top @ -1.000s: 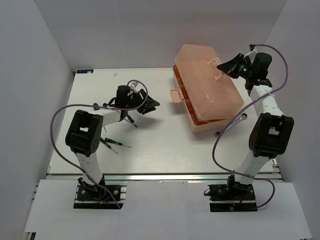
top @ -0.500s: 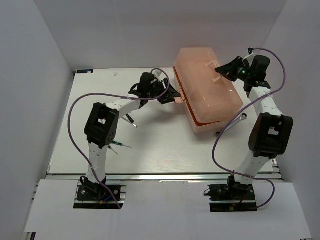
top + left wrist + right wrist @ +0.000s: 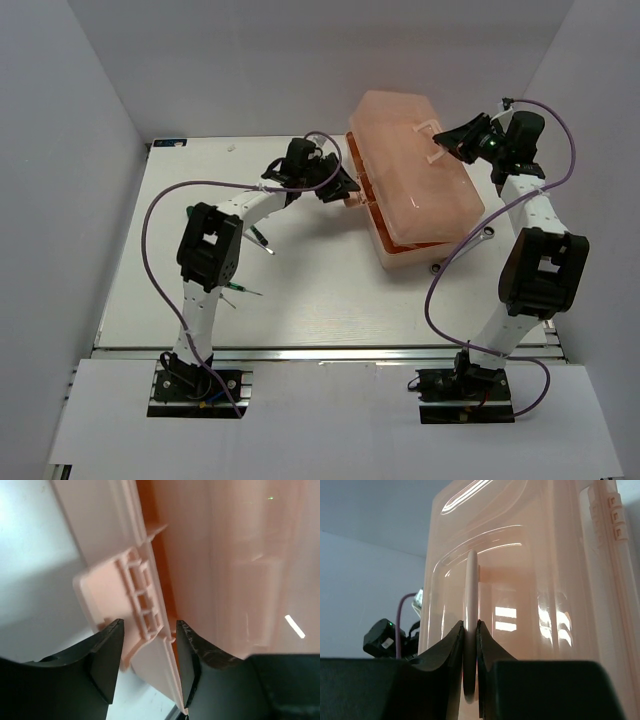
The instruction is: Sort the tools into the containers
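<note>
The salmon-pink toolbox [image 3: 420,195] stands at the back right with its lid [image 3: 225,555] partly raised. Its front latch [image 3: 137,605] sticks out to the left. My left gripper [image 3: 345,187] is at that latch. In the left wrist view the gripper [image 3: 149,625] is part open, with the flap just beyond its fingertips. My right gripper [image 3: 447,140] is shut on the lid handle [image 3: 471,580] on top of the box. One screwdriver [image 3: 260,238] lies left of centre and another [image 3: 240,290] lies nearer my left arm. A silver wrench [image 3: 487,233] lies just right of the box.
White walls close in the table [image 3: 300,310] on the left, back and right. The right arm's purple cable [image 3: 440,290] loops over the table in front of the toolbox. The left arm's cable [image 3: 160,205] arcs above the left side.
My left arm has swung right from the middle of the table to the toolbox latch, and its jaws now sit at the flap. My right gripper has stayed on the lid handle.
</note>
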`<state>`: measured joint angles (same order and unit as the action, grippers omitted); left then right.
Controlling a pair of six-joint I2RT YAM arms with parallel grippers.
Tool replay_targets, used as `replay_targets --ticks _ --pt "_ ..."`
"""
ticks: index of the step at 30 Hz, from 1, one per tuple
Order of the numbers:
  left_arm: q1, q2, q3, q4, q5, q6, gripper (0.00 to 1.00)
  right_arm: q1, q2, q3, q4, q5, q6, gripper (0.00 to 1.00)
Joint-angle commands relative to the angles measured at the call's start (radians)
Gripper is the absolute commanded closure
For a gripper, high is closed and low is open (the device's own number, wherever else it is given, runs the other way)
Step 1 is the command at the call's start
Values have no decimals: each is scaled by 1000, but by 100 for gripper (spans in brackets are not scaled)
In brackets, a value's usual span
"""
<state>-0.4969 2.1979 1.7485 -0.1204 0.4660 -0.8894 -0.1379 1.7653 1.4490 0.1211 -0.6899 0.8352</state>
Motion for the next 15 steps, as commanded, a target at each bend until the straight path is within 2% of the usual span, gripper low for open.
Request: replay_targets --ticks 1,5,8,13,15 --pt "-38 -134 -103 -71 -30 29 45 6 -109 37 123 -68 90 100" --pt "-75 -230 -198 -97 -44 49 42 6 -99 40 124 -65 99 100" --pt "-109 -225 -167 -150 -52 78 35 6 -93 37 121 -62 104 100" --pt "-150 -196 -150 -134 -58 66 34 8 -90 36 112 -66 102 100" --pt "-158 -193 -123 -176 -75 72 34 9 -89 34 114 -63 101 100"
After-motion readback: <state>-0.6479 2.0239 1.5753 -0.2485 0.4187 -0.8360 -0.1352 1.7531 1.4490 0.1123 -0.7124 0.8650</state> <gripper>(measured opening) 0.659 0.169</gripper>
